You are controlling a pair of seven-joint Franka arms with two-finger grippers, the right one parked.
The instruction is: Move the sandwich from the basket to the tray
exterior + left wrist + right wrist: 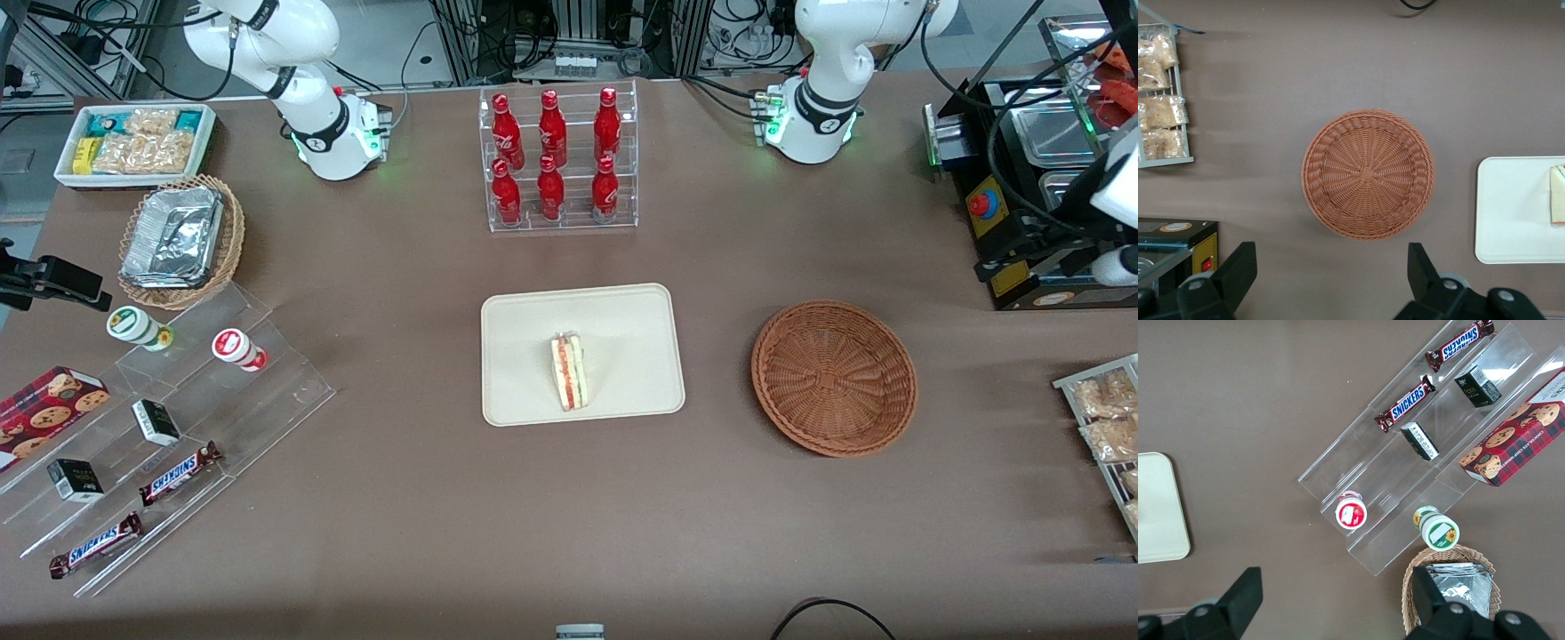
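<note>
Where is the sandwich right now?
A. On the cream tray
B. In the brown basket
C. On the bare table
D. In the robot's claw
A. The sandwich lies on the tray; the basket holds nothing, and the gripper hangs open above it.

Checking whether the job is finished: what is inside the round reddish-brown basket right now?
Nothing: the basket shows only its bare woven bottom, with no part covered. The sandwich lies on the tray. The gripper hangs above the basket, fingers open, holding nothing.
</note>
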